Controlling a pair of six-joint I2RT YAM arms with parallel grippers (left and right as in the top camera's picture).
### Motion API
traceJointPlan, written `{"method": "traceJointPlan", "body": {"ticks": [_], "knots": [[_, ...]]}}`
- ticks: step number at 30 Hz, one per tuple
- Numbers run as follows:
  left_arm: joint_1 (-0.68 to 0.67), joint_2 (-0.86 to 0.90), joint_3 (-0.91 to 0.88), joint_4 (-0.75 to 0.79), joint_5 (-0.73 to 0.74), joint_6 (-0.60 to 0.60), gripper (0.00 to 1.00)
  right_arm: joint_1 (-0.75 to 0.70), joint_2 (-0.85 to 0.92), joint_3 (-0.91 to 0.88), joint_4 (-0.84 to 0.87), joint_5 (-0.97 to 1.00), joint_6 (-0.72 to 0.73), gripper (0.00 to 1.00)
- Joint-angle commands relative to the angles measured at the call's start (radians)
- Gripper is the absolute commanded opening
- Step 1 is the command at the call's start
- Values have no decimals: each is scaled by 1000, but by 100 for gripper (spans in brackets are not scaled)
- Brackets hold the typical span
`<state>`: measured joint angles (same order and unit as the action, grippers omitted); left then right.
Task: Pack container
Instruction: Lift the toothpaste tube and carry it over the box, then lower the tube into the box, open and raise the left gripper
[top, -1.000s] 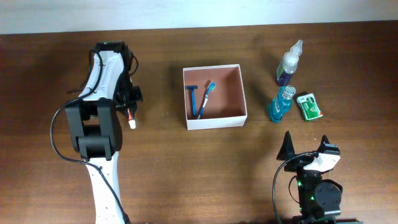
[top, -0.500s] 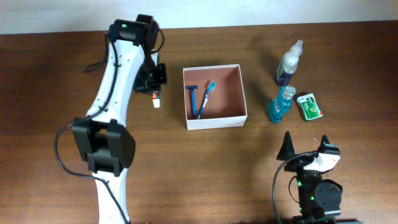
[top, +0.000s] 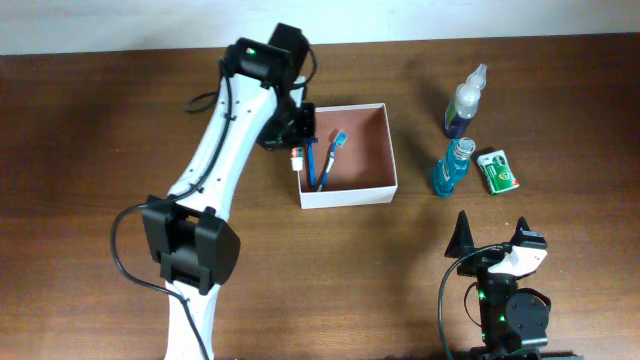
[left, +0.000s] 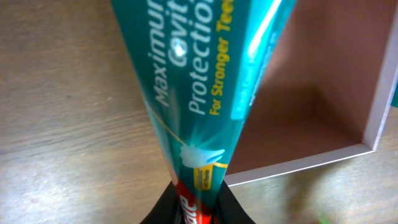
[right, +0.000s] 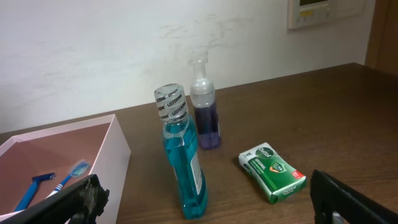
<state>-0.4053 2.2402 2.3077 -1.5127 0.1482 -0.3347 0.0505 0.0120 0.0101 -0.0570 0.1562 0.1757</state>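
- Container (top: 350, 194): a square, shallow, lidless cardboard box with white outer walls and a reddish-brown inside. It is set at mid-table, open face up.
- Orientation: no long axis is given by the square plan. The walls are set almost parallel to the table edges, turned only slightly.
- Contents: a blue razor (top: 312, 172) and a blue toothbrush (top: 333, 155) are laid in the left half, lengthwise from near to far, with the brush head at the far end.
- Left gripper (top: 297, 138): clamped on a teal toothpaste tube (left: 199, 93), which is held over the container's left wall.
- Right gripper (top: 492, 236): fingers are spread wide with nothing between them; it is parked at near right.
- Right of the container: a mouthwash bottle (top: 452, 168), a spray bottle (top: 465, 100) and a green packet (top: 498, 170) are grouped.
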Motion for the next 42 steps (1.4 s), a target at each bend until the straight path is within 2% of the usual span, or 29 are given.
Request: {"method": "traceJointPlan", "body": {"ticks": [1, 11, 21, 38, 42], "knots": [[-24, -23, 16, 26, 13, -21, 11, 8, -8, -5, -8, 9, -11, 98], [-53, 13, 15, 133, -17, -47, 14, 8, -8, -5, -8, 9, -11, 98], [-53, 119, 15, 106, 20, -47, 14, 8, -8, -5, -8, 9, -11, 98], [-53, 186, 13, 31, 32, -99, 14, 8, -8, -5, -8, 9, -11, 98], [-53, 193, 13, 31, 32, -99, 18, 8, -8, -5, -8, 9, -11, 98]]}}
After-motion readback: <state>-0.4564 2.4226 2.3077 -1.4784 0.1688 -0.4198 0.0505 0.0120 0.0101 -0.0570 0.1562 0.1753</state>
